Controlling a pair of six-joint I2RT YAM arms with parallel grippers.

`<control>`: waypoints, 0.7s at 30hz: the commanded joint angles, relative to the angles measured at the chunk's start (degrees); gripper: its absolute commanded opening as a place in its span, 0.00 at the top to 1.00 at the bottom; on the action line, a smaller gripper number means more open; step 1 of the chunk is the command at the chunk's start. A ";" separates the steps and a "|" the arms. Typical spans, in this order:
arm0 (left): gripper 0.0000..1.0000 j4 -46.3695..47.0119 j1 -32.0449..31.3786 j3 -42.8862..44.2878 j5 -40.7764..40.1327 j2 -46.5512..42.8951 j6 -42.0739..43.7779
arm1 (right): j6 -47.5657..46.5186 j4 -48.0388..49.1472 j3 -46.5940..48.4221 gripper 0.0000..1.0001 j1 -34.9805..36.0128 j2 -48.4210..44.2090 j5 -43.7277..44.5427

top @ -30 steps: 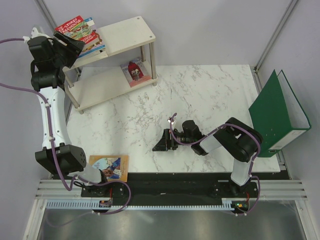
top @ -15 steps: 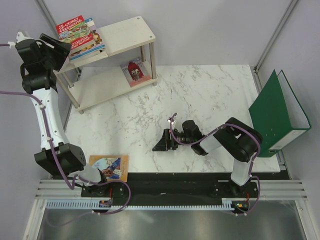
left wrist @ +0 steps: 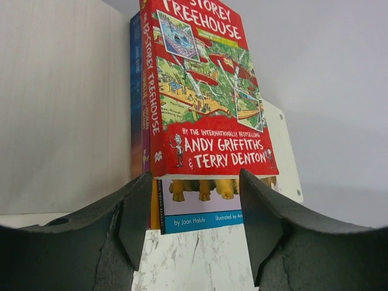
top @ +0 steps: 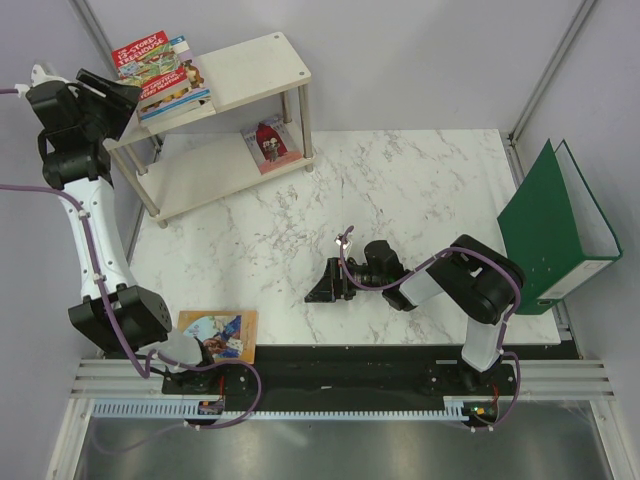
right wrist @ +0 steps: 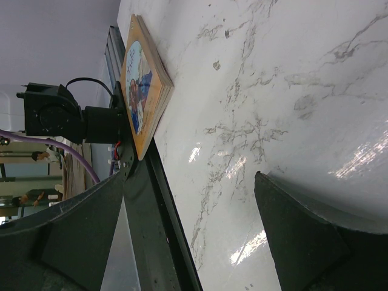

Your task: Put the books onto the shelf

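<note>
A stack of books point(top: 162, 75) lies at the left end of the shelf's top board point(top: 262, 68), the red Treehouse book point(left wrist: 206, 91) on top, a white-blue dogs cover point(left wrist: 209, 212) and a blue spine point(left wrist: 136, 91) under it. My left gripper point(top: 112, 95) point(left wrist: 197, 230) hangs open just left of the stack, apart from it and holding nothing. Another book point(top: 268, 140) rests on the lower board point(top: 195, 175). An orange-brown book point(top: 218, 335) point(right wrist: 142, 91) lies at the table's front left edge. My right gripper point(top: 325, 285) point(right wrist: 194, 230) rests low over the marble, open and empty, pointing toward that book.
A large green ring binder point(top: 552, 228) stands at the table's right edge. The left arm's base point(top: 115, 320) sits next to the orange-brown book. Grey walls close in behind and beside the shelf. White marble table point(top: 420, 190) spreads between shelf and binder.
My left gripper has drawn back to the left, off the stack on the top board, leaving the books there, and its jaws have narrowed slightly. The right arm has not moved.
</note>
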 commanded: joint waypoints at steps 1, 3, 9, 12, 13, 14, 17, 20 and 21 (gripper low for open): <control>0.35 4.29 0.28 -1.98 3.41 -0.49 -3.22 | -2.06 -13.06 -2.83 0.02 0.30 4.11 3.26; 0.35 4.90 0.19 -2.60 3.50 -0.40 -3.40 | -2.06 -13.06 -2.74 0.02 0.39 4.20 3.26; 0.43 5.96 0.19 -2.42 2.45 -0.23 -2.79 | -2.06 -13.06 -2.65 0.02 0.39 4.29 3.17; 0.57 6.40 0.28 -1.90 1.83 0.04 -3.14 | -1.98 -13.06 -2.65 0.02 0.39 4.29 3.17; 0.63 6.31 0.28 -1.63 1.83 0.30 -3.05 | -2.06 -13.14 -2.65 0.02 0.39 4.38 3.17; 0.65 6.40 0.28 -1.37 1.83 0.39 -3.14 | -2.06 -13.15 -2.65 0.02 0.39 4.38 3.17; 0.71 6.40 0.28 -1.28 2.01 0.48 -3.32 | -2.06 -13.23 -2.65 0.02 0.39 4.38 3.17; 0.75 6.31 0.28 -1.02 2.36 0.92 -3.05 | -2.06 -13.15 -2.65 0.02 0.39 4.55 3.17; 0.76 6.31 0.28 -1.02 2.27 0.92 -2.88 | -2.06 -13.15 -2.65 0.02 0.39 4.38 3.17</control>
